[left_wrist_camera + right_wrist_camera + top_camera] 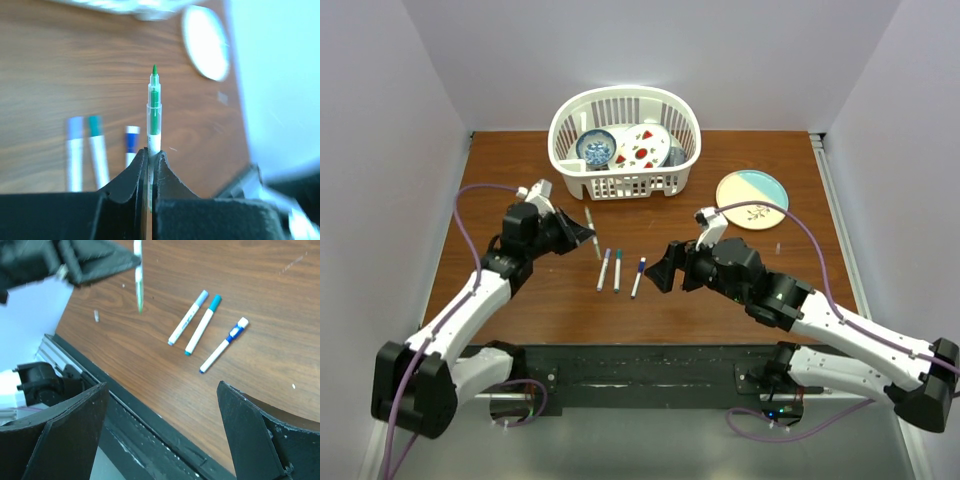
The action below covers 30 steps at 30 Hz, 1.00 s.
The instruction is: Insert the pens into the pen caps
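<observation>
The desk (760, 150) carries three pens (201, 327) lying side by side, each seemingly capped. The right pincer (658, 268) is spread wide and empty. It faces the left pincer (150, 152), which is clamped on the green pen (154, 112), apparently raised just left of those three.

The risk, as I judge it, is that neither grip holds a cap. The right arm must fetch one while the bare nib (154, 71) is exposed, and a dip would smear it on the wood. The hold is at the fingertips only, so a misaligned cap pushed sideways could swivel the pen or slide it back through the pads. No loose cap shows plainly, and a pale speck (96, 315) is too small to name.

In the top view the pen's long axis runs far-to-near, about parallel to the three and crosswise to its pincer. The right wrist view shows the green end lowermost. I cannot tell its tilt off the desk.
</observation>
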Each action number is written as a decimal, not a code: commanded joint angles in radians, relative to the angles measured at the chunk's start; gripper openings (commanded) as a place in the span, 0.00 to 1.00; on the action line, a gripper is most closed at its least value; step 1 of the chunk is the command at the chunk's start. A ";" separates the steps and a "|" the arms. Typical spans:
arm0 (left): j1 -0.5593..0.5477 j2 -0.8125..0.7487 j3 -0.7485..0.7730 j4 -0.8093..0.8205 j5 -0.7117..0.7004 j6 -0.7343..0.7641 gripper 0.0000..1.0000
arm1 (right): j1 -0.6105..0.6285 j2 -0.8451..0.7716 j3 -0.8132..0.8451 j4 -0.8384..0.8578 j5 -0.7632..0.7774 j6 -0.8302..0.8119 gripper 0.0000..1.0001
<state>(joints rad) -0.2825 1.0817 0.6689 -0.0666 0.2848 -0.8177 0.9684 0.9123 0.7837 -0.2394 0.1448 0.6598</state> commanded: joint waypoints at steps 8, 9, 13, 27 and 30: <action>-0.038 -0.181 -0.183 0.627 0.622 0.052 0.00 | -0.002 0.086 0.117 0.233 -0.010 0.000 0.84; -0.044 -0.184 -0.187 0.651 0.649 0.025 0.00 | -0.002 0.102 0.118 0.268 -0.016 0.001 0.83; -0.069 -0.192 -0.186 0.689 0.671 0.009 0.00 | -0.002 0.135 0.130 0.340 -0.057 0.014 0.77; -0.106 -0.163 -0.175 0.732 0.706 -0.018 0.00 | -0.002 0.217 0.170 0.413 -0.102 -0.023 0.58; -0.113 -0.155 -0.169 0.743 0.718 -0.023 0.00 | -0.002 0.235 0.178 0.422 -0.122 -0.031 0.40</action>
<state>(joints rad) -0.3832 0.9222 0.4812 0.6083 0.9661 -0.8272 0.9676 1.1275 0.9108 0.1207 0.0513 0.6518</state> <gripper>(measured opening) 0.049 0.486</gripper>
